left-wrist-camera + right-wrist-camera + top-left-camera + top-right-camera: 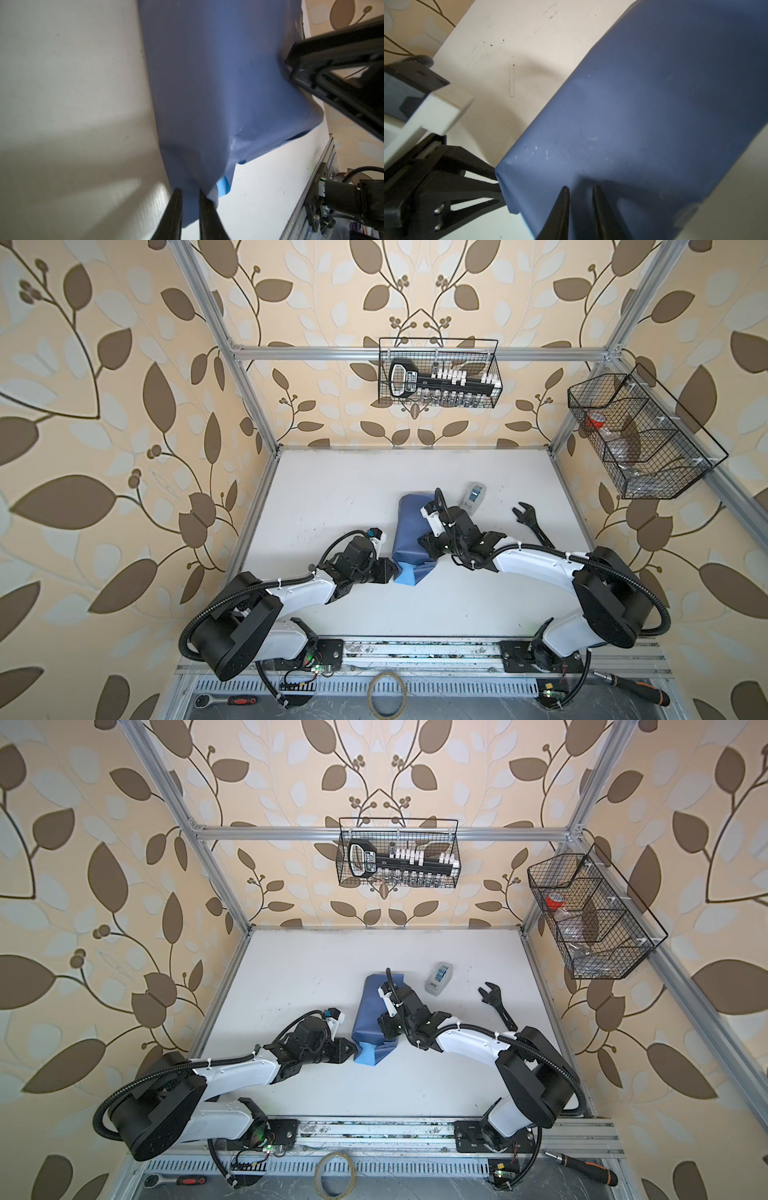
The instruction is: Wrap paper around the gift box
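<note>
Seemingly flimsy, the paper [409, 526] is bunching at six o'clock; left gripper [189, 191] is pinching that flap, right gripper [580, 188] gaping slightly.

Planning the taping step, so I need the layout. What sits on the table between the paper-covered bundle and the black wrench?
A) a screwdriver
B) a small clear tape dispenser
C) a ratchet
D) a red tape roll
B: the tape dispenser stands between the paper and the wrench, touching neither.
</note>
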Robot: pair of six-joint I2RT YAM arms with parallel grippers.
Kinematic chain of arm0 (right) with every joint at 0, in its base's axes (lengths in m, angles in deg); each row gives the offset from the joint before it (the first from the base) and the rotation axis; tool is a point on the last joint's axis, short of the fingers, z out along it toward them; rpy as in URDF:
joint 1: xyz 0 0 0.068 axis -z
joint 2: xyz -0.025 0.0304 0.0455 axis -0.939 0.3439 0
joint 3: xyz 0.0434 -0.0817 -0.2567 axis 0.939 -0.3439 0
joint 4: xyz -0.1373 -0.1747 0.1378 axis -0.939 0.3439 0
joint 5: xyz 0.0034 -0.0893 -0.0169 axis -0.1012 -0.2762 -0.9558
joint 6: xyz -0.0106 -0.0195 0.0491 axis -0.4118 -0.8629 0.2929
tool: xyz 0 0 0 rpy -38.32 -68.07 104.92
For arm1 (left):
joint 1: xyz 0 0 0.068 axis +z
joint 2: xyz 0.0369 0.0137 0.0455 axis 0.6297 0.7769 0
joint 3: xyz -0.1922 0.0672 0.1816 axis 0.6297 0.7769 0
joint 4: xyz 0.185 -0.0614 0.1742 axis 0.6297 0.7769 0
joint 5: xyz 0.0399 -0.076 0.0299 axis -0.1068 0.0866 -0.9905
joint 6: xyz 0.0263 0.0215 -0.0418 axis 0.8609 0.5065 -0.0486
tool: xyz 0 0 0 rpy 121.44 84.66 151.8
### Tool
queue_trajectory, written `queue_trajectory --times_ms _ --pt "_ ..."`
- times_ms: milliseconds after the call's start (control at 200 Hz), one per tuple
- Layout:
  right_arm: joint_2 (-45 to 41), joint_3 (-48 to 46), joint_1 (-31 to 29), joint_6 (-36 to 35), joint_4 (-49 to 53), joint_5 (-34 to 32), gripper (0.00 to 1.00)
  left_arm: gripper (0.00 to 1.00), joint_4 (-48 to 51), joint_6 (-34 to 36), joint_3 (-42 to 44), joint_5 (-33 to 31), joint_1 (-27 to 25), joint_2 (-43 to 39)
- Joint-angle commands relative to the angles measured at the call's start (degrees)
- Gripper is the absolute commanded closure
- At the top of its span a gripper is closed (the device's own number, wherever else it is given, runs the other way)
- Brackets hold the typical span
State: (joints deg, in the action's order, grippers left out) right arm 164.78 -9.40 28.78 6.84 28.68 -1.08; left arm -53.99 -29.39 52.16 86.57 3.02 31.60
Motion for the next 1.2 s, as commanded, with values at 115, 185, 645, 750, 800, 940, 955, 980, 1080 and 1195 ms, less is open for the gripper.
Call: queue_trajectory --times_ms 115,185,645,750,800,940,955,980,1080,1195 --pt "2.03 -2.92 -0.21 0.24 4.05 1.64 0.79 0.82 -5.48 -2.17 -0.73 -2.5 -1.33 2.22" --pt "2.13 -3.03 -0.25 0.24 4.03 1.68 0.79 0.82 -6.22 -2.52 -0.85 -2.94 -1.75 2.69" --pt "2.48 -4.32 -0.55 0.42 3.41 1.55 0.81 0.82 -12.21 -4.42 -1.71 -5.84 -3.71 6.91" --pt "2.7 -4.67 -0.66 0.6 3.14 1.55 0.82 0.82 -13.4 -4.33 -2.21 -6.37 -4.18 9.13" --pt "2.74 -4.8 -0.78 0.6 3.12 1.55 0.82 0.82 -13.68 -4.28 -2.34 -6.79 -4.32 9.81" --pt "2.83 -4.94 -0.82 0.6 3.15 1.55 0.83 0.81 -13.96 -3.57 -2.39 -8.1 -4.55 11.15" --pt "2.84 -4.97 -0.87 0.6 3.18 1.55 0.83 0.81 -13.96 -3.48 -2.38 -8.2 -4.55 11.33" --pt "2.83 -4.91 -0.86 0.6 3.19 1.55 0.83 0.81 -14.0 -3.41 -2.34 -8.43 -4.52 11.44" --pt "2.74 -5.08 -0.92 0.52 3.2 1.46 0.83 0.8 -14.64 -3.11 -1.69 -9.21 -4.57 11.78" --pt "2.78 -4.99 -0.91 0.44 3.32 1.49 0.84 0.73 -15.0 -2.83 -1.29 -9.75 -4.6 11.61"
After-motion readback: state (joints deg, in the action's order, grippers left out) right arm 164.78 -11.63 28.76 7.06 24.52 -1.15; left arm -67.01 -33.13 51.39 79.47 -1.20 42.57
